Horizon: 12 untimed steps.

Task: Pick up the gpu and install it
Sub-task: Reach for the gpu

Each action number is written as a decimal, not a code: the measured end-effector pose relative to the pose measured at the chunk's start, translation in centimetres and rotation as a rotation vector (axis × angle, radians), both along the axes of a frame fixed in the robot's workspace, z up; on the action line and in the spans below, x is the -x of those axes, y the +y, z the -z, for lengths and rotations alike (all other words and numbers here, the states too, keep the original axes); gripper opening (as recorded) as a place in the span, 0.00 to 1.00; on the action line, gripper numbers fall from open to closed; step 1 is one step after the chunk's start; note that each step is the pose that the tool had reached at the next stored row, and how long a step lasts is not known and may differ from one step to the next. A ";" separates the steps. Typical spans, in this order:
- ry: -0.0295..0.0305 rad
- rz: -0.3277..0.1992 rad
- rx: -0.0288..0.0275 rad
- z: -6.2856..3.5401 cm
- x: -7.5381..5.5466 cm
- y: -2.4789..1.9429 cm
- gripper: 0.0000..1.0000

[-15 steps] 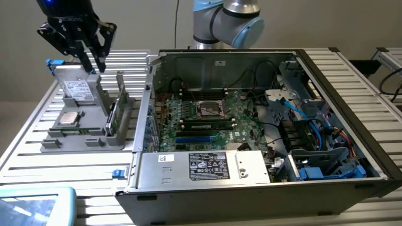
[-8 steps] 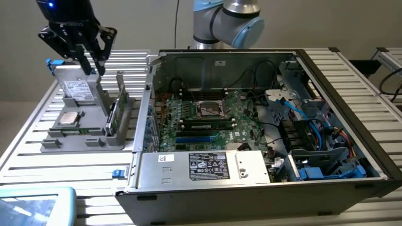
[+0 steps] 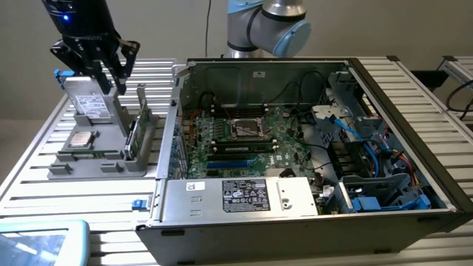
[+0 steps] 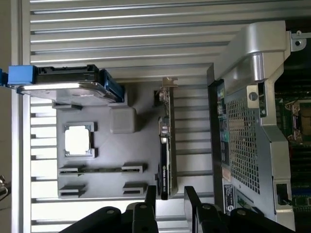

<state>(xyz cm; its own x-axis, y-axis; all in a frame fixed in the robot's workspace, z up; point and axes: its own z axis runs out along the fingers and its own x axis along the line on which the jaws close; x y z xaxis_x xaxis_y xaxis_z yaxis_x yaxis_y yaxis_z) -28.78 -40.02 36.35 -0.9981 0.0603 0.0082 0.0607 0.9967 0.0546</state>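
gripper (image 3: 112, 83) hangs over the grey fixture tray (image 3: 88, 166) on the exterior view's left, jaws parted and gripping nothing. the gpu (image 3: 137, 130) stands on edge in the tray slot nearest the open computer case (image 3: 296, 221), below the tool and untouched. in the wrist view the card's (image 4: 167, 141) long axis runs straight into the gap between the fingers (image 4: 151, 194), which seem set to straddle its thin side, near the end opposite the bracket.

A plain pale wall (image 3: 166, 25) runs across the top of the frame. Below it spreads the evenly lit counter (image 3: 44, 191) of ribbed silvery slats. Another slatted bench (image 3: 462, 62) stands at the upper right.
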 end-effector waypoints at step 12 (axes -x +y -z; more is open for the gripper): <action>0.0005 -0.001 -0.0062 2.19 0.0 0.00 0.45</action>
